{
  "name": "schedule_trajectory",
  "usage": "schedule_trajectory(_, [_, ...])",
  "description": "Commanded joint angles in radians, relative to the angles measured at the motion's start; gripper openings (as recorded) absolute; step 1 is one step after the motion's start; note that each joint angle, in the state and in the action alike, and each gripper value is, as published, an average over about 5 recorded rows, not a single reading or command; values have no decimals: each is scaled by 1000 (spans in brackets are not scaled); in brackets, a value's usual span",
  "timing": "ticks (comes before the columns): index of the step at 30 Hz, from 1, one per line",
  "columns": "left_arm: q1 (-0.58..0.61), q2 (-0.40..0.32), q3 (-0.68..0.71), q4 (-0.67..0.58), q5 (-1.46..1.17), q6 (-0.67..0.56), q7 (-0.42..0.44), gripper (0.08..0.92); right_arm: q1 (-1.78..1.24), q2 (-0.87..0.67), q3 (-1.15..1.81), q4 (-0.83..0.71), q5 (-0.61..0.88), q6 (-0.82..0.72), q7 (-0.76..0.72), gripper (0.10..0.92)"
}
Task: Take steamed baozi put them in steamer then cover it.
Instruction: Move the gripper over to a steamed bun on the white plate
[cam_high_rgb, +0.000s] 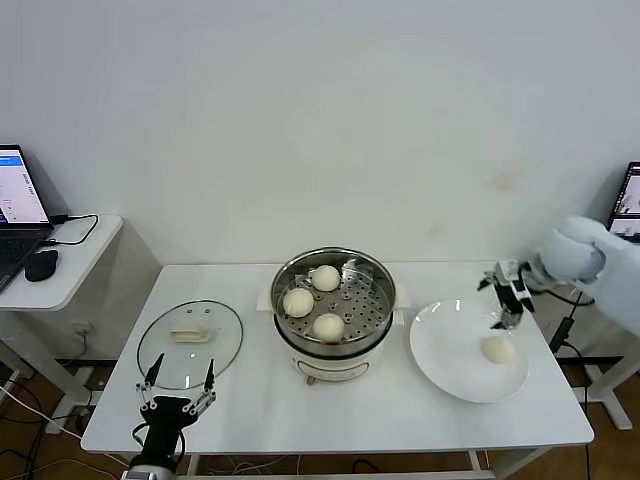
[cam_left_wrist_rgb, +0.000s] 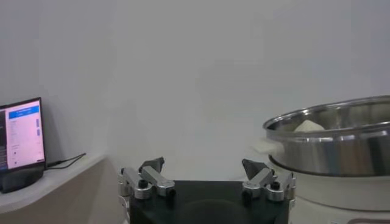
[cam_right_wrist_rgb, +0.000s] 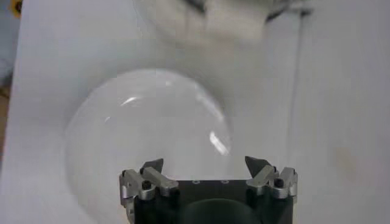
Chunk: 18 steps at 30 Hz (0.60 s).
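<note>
Steel steamer (cam_high_rgb: 334, 305): 3 steamed baozi (cam_high_rgb: 328, 326) on tray; 4th on white plate (cam_high_rgb: 445, 360). Right gripper (cam_high_rgb: 508, 308) well above it, jaws spread. Left gripper (cam_high_rgb: 178, 395) near table front, spread, idle. Cover (cam_high_rgb: 190, 343) on table. Next: lower, pinch gently.

Light is bright and even, seemingly from overhead, washing the wall (cam_high_rgb: 320, 120) and table (cam_high_rgb: 330, 410) pale with only soft shadows. A faint shadow sits under the steamer (cam_high_rgb: 334, 312) toward 6 o'clock. Small glints show on its steel rim and on the glass cover (cam_high_rgb: 190, 343). In the right wrist view the plate (cam_right_wrist_rgb: 149, 143) carries glare streaks near its 3 o'clock edge, and everything at 12 o'clock is smeared and out of focus. The left wrist view is dimmer, greyish and soft.
</note>
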<state>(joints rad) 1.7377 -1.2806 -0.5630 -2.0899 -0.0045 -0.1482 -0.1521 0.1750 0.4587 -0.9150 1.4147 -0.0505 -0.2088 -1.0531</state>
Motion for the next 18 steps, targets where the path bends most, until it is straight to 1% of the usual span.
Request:
schedule_trajectory(1, [7,-1,-2,0,3,1,0,823,-368,-28,322,-115,-179,26,-28,822])
schedule_trajectory(8, [11,-7,-5,0,3,1,0,823,-416,19,367,-180,-232,26,-4,823])
schedule_trajectory(18, [14,-11,-11,0,2,0,0,823,-417,121,377,-264,-252,30,19,823])
